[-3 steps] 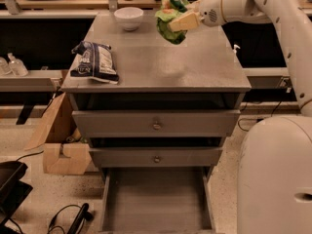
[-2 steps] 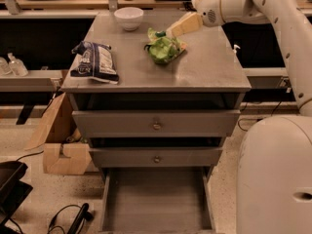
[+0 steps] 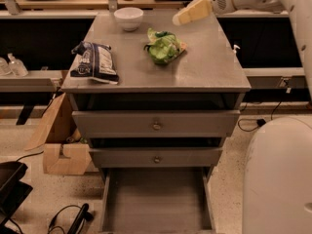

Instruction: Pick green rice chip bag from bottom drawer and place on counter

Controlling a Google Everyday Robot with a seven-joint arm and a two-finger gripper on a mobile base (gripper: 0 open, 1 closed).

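The green rice chip bag (image 3: pixel 164 47) lies on the counter (image 3: pixel 204 67), in the middle toward the back. My gripper (image 3: pixel 187 14) hangs above the counter's back right, up and to the right of the bag, apart from it and holding nothing. The bottom drawer (image 3: pixel 157 201) is pulled open below, and its grey floor is bare.
A dark blue-and-white striped bag (image 3: pixel 94 61) lies on the counter's left side. A white bowl (image 3: pixel 128 18) stands at the back left. The two upper drawers with brass knobs (image 3: pixel 156 126) are shut. A cardboard box (image 3: pixel 61 140) sits on the floor to the left. My white base (image 3: pixel 278 179) is at the right.
The green bag was held in the air by my gripper, then came down onto the counter. My gripper has let it go and drawn back up and to the right.
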